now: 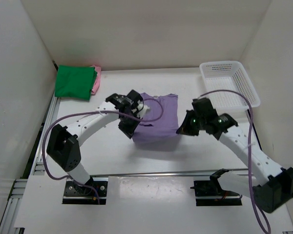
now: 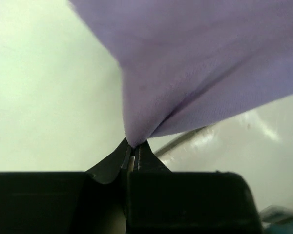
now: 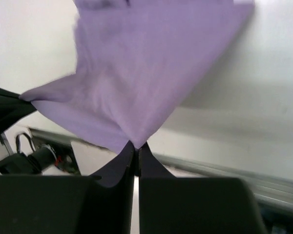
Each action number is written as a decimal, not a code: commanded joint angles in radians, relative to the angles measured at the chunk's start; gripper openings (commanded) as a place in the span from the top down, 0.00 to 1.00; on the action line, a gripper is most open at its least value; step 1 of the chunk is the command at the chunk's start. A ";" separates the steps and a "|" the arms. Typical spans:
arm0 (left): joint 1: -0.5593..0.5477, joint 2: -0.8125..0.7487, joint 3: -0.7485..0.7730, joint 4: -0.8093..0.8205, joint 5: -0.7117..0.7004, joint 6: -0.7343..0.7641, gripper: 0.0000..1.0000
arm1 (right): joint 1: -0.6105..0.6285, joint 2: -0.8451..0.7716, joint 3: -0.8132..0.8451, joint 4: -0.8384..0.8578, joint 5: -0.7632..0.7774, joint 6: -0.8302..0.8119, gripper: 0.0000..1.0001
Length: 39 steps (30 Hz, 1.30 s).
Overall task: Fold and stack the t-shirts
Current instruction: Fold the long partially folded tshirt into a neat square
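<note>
Left wrist view: your left gripper (image 2: 132,152) is clenched on a corner of the light purple t-shirt (image 2: 195,63); the right gripper (image 3: 137,148) pinches another. With the shirt lifted mid-table (image 1: 112,156), move both corners together, level and taut.

Both arms reach forward over the table, elbows out and wrists turned in toward each other. The left gripper (image 1: 131,131) has its jaws pressed together, pinching a corner of the purple shirt (image 1: 158,117) at their tips. The right gripper (image 1: 180,130) has its jaws closed on the opposite corner.
</note>
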 commanded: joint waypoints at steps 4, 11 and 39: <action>0.129 0.116 0.305 -0.068 -0.118 0.008 0.90 | -0.162 0.242 0.279 -0.065 -0.102 -0.224 1.00; 0.196 0.302 0.564 -0.089 -0.119 0.008 0.90 | -0.264 0.523 0.455 -0.065 -0.277 -0.300 1.00; 0.342 0.616 0.824 0.256 -0.082 0.008 0.90 | -0.404 1.139 1.013 0.027 -0.326 -0.117 0.85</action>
